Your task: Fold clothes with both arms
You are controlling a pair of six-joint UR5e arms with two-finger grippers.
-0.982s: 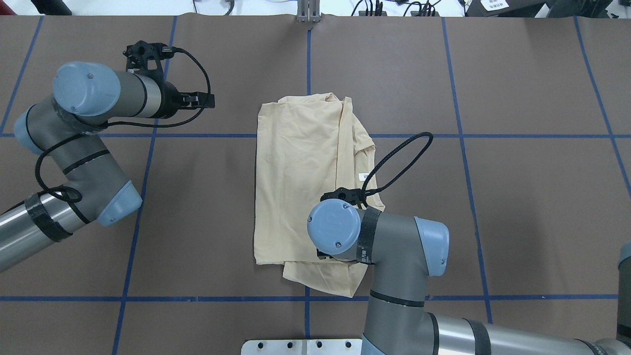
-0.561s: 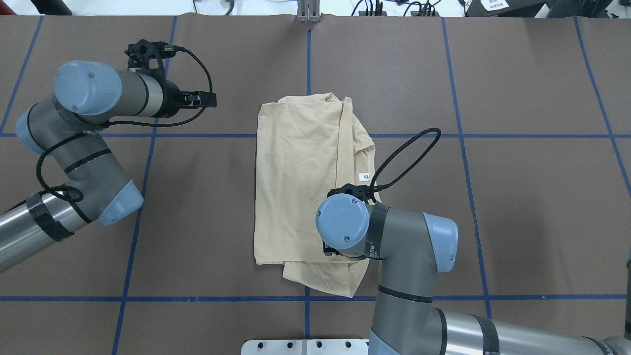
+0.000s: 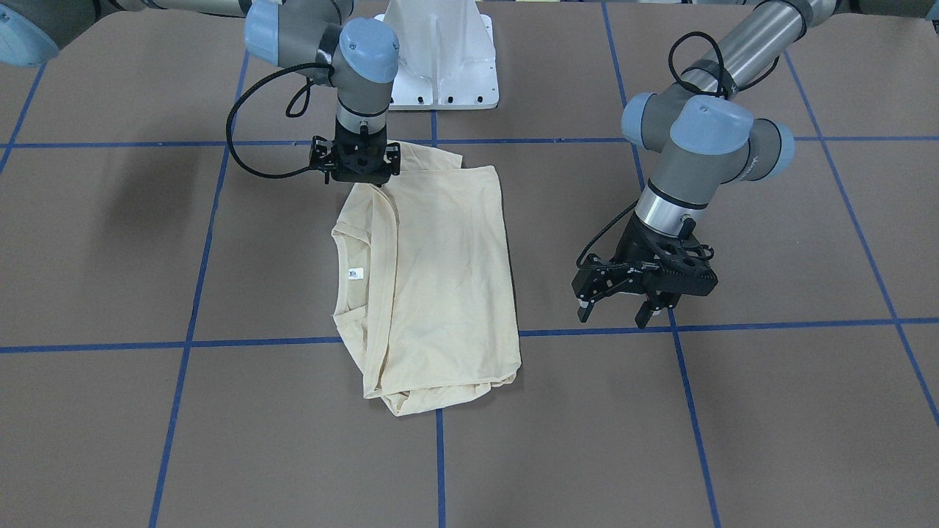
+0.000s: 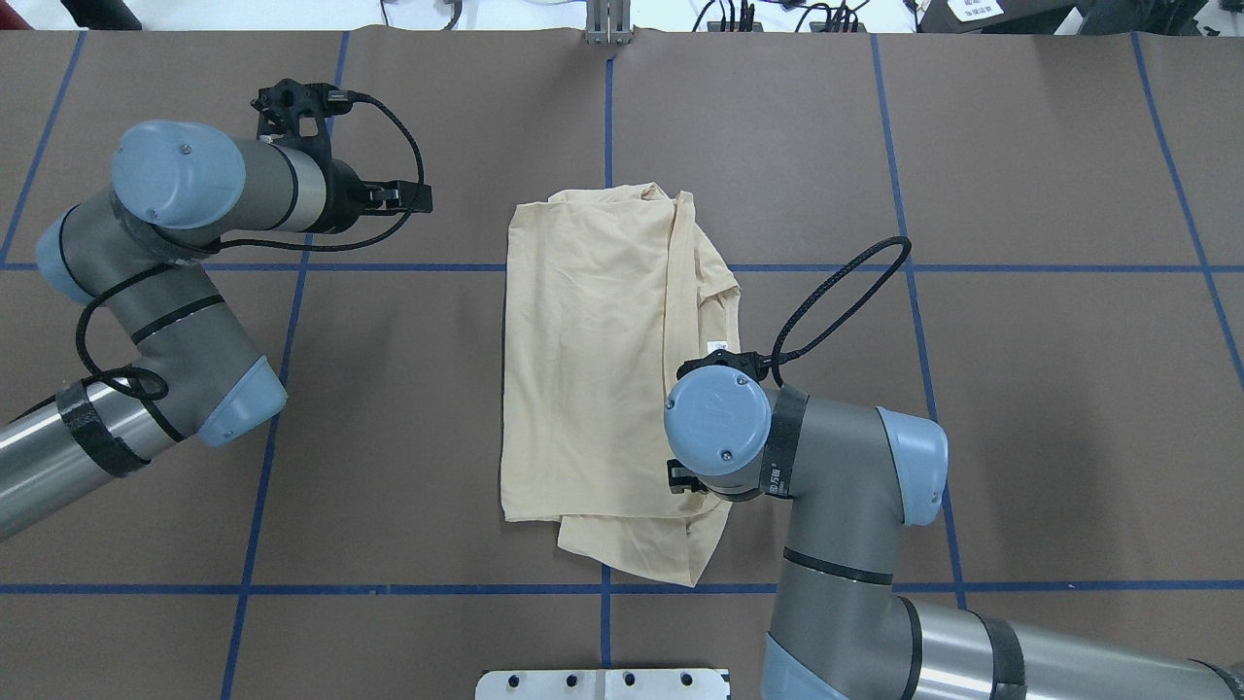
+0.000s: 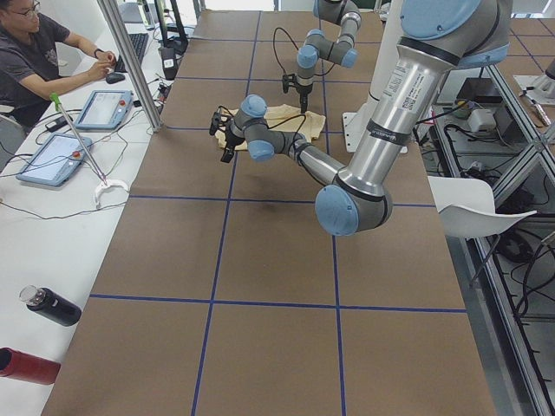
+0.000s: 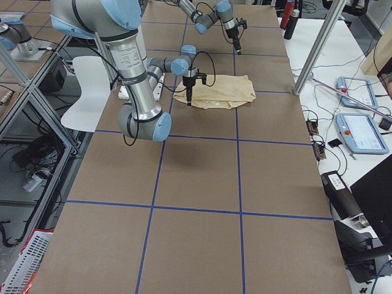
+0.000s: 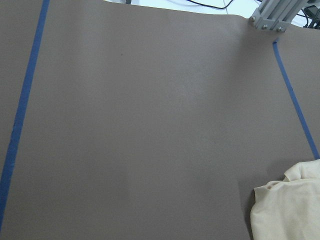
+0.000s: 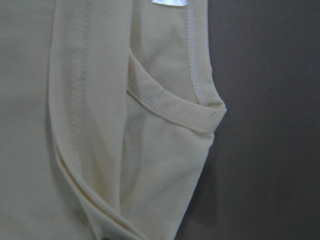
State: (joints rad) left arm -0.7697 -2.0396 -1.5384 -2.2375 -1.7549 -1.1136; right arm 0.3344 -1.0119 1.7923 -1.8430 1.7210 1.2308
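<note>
The pale cream-yellow T-shirt (image 4: 593, 360) lies folded into a long rectangle at the table's middle, also seen in the front view (image 3: 440, 279). Its print is hidden; the white neck label (image 4: 718, 346) shows. My right gripper (image 3: 364, 176) points straight down over the shirt's near right corner, low on the cloth. Under the wrist (image 4: 719, 433), its jaws stand open. The right wrist view shows the collar fold (image 8: 170, 107) close up. My left gripper (image 3: 616, 315) is open and empty, above bare table to the shirt's left (image 4: 425, 197).
The white pedestal base (image 3: 440, 66) stands at the robot's edge. Blue tape lines (image 4: 607, 136) grid the brown table. An aluminium post (image 4: 609, 29) stands at the far edge. An operator (image 5: 35, 52), tablets and two bottles (image 5: 48, 308) are on the side bench.
My right arm has moved toward the view's right over the shirt's near corner. The shirt has kept its shape. The left arm has barely shifted.
</note>
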